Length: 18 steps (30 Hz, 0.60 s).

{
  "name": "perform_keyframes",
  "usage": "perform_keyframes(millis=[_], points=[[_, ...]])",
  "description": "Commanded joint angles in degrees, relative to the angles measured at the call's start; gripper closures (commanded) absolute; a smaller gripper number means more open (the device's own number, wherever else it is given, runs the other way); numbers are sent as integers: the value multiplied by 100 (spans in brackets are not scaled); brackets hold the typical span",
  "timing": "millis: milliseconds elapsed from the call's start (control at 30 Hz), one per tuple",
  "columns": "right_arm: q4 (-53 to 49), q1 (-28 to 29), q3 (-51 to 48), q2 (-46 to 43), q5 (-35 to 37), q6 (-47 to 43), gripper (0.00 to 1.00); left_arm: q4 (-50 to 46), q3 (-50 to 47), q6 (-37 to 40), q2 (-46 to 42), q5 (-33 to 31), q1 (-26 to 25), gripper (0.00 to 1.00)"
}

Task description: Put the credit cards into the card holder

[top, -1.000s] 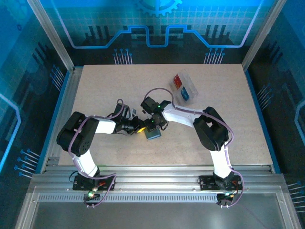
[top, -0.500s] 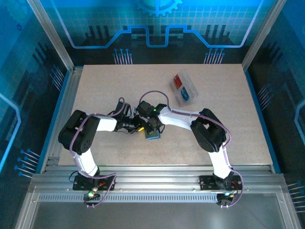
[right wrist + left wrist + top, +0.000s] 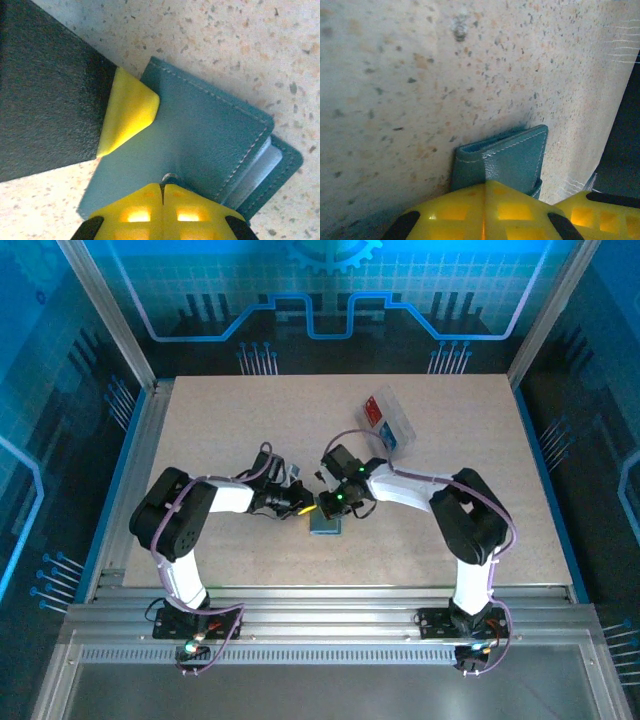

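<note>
Camera above: left gripper [image 3: 305, 510] and right gripper [image 3: 328, 508] meet tip to tip over card holder [image 3: 322, 525], directly beneath both; credit cards [image 3: 377, 411] lie in clear tray [image 3: 405, 424], well beyond right gripper; left wrist: jaws closed together, card holder touching their tips; right wrist: jaws pressed together, tips on its cover; advice: pin lower leaf, catch top flap's edge alone, lift slowly.

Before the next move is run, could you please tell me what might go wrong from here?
The left gripper and the right gripper meet, both shut, at the small teal-grey folding wallet, so they could collide. Neither seems to pinch a flap, so pushing may slide the wallet across the speckled beige table rather than open it.
</note>
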Motion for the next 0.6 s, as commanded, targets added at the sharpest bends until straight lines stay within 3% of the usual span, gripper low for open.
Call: perform_keyframes(millis=[0,167,433,500,567], points=[[670,-267,-444,-346,-1173,422,100,-1025,-172,120,500,-941,-237,92],[1260,-746,-1341,-987,-855,923,100,-1022,-195,72,510,-1001,-352,92],[1621,-1214,-2753,-1922,310,1769,100,-685,-396,-233,352,-945,-513,92],[1656,-1262,-2979,-2045,542,1992,85,-629,-435,-309,262,-960,-606,92],[1598,-1270,-3120,-2175,850,2153,76,-576,-463,-388,203,-967,-694,92]])
